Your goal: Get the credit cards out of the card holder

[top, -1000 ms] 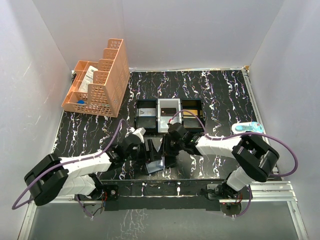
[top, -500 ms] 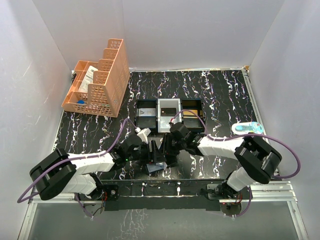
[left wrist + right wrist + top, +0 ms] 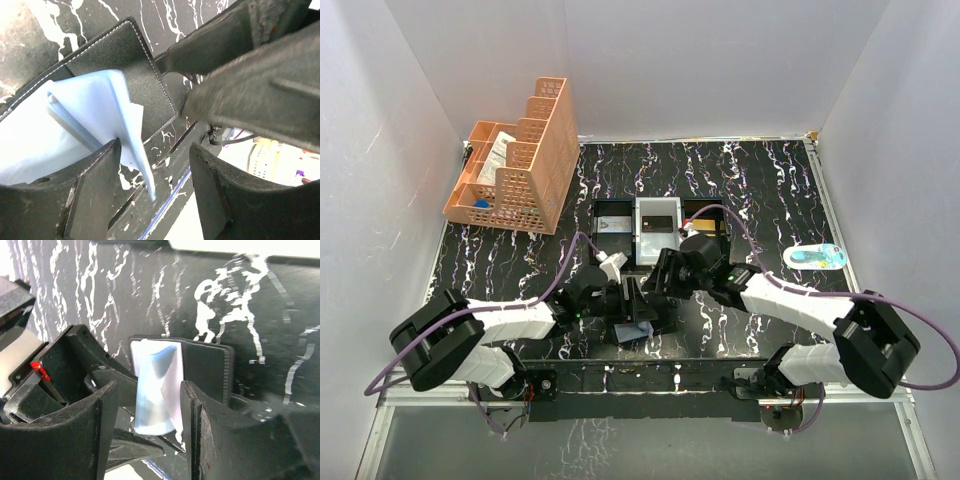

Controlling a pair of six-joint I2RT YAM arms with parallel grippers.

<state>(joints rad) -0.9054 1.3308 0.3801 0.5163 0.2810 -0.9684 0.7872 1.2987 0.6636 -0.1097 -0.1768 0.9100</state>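
Observation:
The card holder (image 3: 636,331) lies near the table's front edge, between the two arms. Up close, its dark panel with white stitching (image 3: 125,70) lies flat, and pale blue plastic sleeves (image 3: 95,115) stick out of it at a slant. My left gripper (image 3: 155,150) is open over the holder's corner, with one sleeve edge loose in the gap. My right gripper (image 3: 147,387) is open too. A pale blue sleeve (image 3: 157,390) stands between its fingers, in front of the dark holder (image 3: 205,365). From above, both grippers (image 3: 632,297) (image 3: 658,290) face each other over the holder.
A black-and-white three-compartment tray (image 3: 658,228) stands just behind the grippers. An orange basket (image 3: 515,165) is at the back left. A small blue and white object (image 3: 813,257) lies at the right edge. The table's front edge runs right beside the holder.
The right gripper's jaws have widened, and its arm has swung out to the right. The left gripper has moved right, closer over the holder, and narrowed a little.

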